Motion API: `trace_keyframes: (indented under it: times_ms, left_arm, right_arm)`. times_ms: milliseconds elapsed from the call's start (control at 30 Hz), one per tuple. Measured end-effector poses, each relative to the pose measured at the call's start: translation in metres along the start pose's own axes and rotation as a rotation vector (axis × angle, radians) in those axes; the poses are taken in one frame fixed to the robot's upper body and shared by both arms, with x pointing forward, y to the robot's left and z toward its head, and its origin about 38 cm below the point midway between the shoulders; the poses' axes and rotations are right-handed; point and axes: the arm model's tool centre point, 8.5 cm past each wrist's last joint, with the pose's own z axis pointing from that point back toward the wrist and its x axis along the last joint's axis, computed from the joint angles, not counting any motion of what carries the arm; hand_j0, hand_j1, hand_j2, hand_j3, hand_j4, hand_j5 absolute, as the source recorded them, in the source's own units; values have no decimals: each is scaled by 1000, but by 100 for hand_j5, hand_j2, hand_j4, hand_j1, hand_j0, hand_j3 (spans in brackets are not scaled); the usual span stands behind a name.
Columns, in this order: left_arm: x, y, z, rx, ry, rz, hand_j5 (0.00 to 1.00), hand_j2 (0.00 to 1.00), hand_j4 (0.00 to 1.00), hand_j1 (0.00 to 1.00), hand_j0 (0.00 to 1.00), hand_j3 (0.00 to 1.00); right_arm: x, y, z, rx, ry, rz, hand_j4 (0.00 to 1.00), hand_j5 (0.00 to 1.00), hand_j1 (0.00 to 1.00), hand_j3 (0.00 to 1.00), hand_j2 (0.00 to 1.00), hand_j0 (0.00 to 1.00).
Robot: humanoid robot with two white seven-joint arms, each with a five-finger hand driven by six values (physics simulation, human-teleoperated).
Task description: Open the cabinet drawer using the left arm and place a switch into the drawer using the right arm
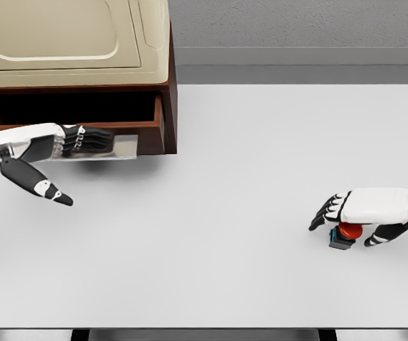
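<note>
Left fingers (94,138) reaching straight out, together, tips lying against metal drawer front (122,145); thumb jutting down and apart, clamping nothing. Left hand (55,145) hovering just before drawer (69,114), which is standing pulled out of brown cabinet (170,99), dark hollow showing. Cream appliance (76,35) sitting on top of cabinet. Right fingers (328,211) spreading over switch (345,235), thumb curling beside it; grip not certain. Right hand (367,209) covering red-capped switch resting on white counter (225,213), well apart from drawer.
</note>
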Motion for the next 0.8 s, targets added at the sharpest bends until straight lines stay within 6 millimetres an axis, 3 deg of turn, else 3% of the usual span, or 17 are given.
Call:
trace_keyframes:
  times_ms: [800]
  left_arm:
    - [-2,-2,4,3,-6,32,100,100,100,100,100,100]
  right_arm:
    - [0,1,-1,-1,-6,-10,70,70,70,70,70,70]
